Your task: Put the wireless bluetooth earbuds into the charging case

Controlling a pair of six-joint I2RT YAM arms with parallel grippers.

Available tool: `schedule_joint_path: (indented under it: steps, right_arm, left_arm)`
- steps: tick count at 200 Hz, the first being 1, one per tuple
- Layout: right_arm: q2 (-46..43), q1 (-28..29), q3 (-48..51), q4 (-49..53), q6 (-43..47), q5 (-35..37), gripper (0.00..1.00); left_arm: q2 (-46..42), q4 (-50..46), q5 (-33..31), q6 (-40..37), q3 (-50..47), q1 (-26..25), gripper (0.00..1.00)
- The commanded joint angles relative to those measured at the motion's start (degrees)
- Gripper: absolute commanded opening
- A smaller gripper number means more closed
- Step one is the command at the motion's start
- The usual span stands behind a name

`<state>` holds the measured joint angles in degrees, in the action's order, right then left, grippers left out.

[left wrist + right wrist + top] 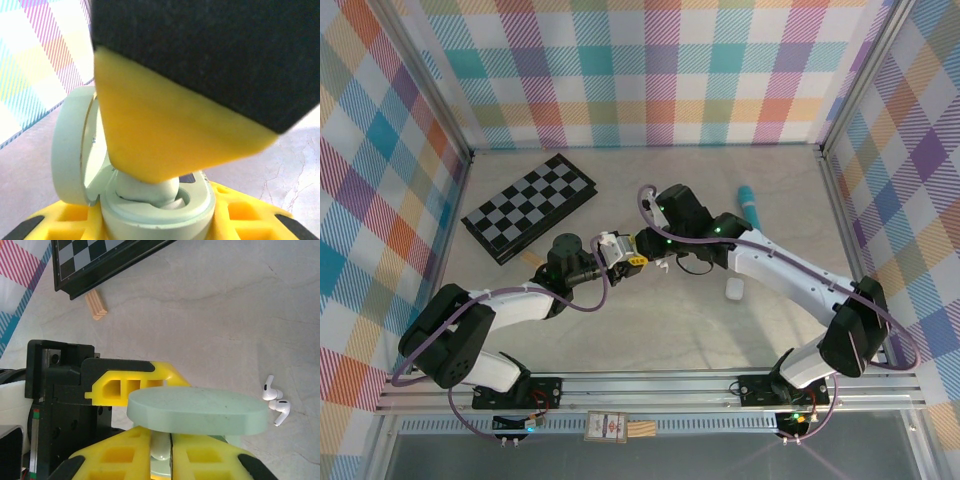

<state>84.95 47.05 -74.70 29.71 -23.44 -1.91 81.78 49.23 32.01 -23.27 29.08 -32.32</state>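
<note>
A pale green charging case (160, 212) stands open, its lid (70, 145) swung up to the left. My left gripper (160, 225) is shut on the case body, one yellow finger on each side. From above, my right gripper (170, 440) is shut on a pale green earbud (161, 450). The earbud (150, 192) sits low in the case's socket under the right gripper's finger (170, 130). The lid (197, 410) shows edge-on above the right fingers. The two grippers (620, 255) (655, 245) meet at mid-table. Two white earbuds (275, 401) (733, 288) lie loose on the table.
A folded chessboard (528, 205) lies at the back left with a small wooden block (525, 258) by its near edge. A teal pen-like stick (752, 208) lies at the back right. Plaid walls enclose the table on three sides.
</note>
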Motion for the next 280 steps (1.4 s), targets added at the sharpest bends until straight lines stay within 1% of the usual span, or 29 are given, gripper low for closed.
schedule_joint_path:
  steps: [1,29,55,98,133,152,178,243,280]
  right_arm:
    - [-1.58,0.15,-1.2,1.06,-0.11,0.27,0.17]
    - [-1.54,0.15,-0.89,0.94,-0.61,0.09,0.17]
    - [-0.78,0.11,-0.98,0.61,-1.14,-1.7,0.25]
    - [1.23,0.14,-0.99,0.28,-1.54,-2.57,0.28]
    - [2.28,0.1,-1.15,0.39,-1.67,-3.85,0.27]
    - [2.18,0.13,-1.35,0.92,-1.74,-3.86,0.21]
    - [0.96,0.14,-1.27,1.1,-1.77,-2.3,0.17]
    - [-2.08,-0.33,-0.82,1.11,-1.69,1.16,0.17]
    - [-2.39,-0.55,-0.37,1.36,-1.65,1.47,0.17]
  left_arm:
    - [-1.78,1.67,1.03,-0.73,1.07,0.24,0.33]
    - [-2.04,1.74,1.04,-0.64,0.98,0.24,0.33]
    - [-2.23,1.73,1.21,-0.65,0.98,0.24,0.33]
    - [-2.88,1.7,1.31,-0.51,0.85,0.24,0.33]
    - [-3.53,1.3,1.05,-0.64,0.63,0.24,0.33]
    - [-3.58,1.3,0.77,-0.73,0.62,0.24,0.33]
    - [-3.38,1.09,0.8,-0.82,0.54,0.23,0.33]
    - [-2.98,-0.27,0.35,-1.78,0.36,0.24,0.33]
    - [-3.04,-0.19,0.51,-1.69,0.36,0.22,0.33]
